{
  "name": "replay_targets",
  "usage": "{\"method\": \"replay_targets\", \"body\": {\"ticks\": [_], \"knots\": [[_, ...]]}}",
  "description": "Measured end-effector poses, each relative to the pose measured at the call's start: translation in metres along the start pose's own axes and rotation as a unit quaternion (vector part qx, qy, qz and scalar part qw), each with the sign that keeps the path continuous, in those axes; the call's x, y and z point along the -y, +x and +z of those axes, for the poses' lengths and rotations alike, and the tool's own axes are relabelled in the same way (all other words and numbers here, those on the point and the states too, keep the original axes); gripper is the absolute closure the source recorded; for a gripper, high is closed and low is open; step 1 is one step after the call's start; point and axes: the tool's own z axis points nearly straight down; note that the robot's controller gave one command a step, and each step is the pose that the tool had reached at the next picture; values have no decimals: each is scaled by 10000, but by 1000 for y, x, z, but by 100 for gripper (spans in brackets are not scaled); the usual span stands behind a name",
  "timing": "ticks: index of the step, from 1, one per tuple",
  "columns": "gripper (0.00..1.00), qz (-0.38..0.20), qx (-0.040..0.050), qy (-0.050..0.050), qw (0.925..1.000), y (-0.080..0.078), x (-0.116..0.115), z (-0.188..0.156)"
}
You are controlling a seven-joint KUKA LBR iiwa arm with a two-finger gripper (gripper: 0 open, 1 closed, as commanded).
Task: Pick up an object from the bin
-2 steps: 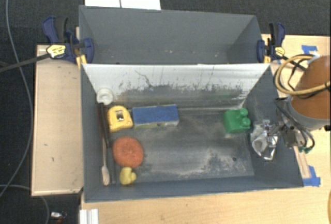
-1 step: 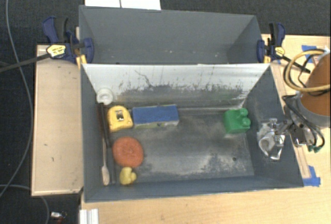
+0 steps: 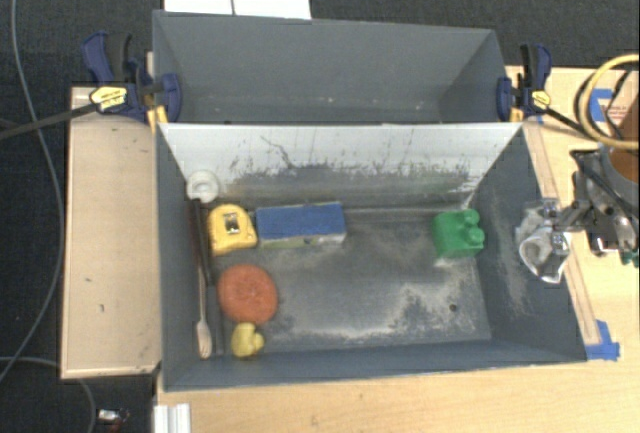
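My gripper (image 3: 545, 249) hangs over the bin's right sloping wall, above the floor, with nothing seen in it. The nearest thing is a green toy block (image 3: 458, 233), lying on the bin floor to the gripper's left and apart from it. Further left, along the back of the floor, lies a blue rectangular block (image 3: 300, 224) with a yellow tape measure (image 3: 231, 229) touching its left end.
In the left front corner sit an orange-brown ball (image 3: 247, 292) and a small yellow lump (image 3: 246, 341). A thin stick-like brush (image 3: 202, 286) lies along the left wall, with a small white cap (image 3: 203, 186) at its far end. Bare floor stretches between these and the green block.
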Motion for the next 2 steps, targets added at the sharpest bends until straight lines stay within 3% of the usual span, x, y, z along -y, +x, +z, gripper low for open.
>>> {"method": "replay_targets", "body": {"ticks": [1,2], "knots": [[100,-157,-106,-31,9998,2,5,-69],[100,1220,-68,-15,9925,1,-18,-8]]}}
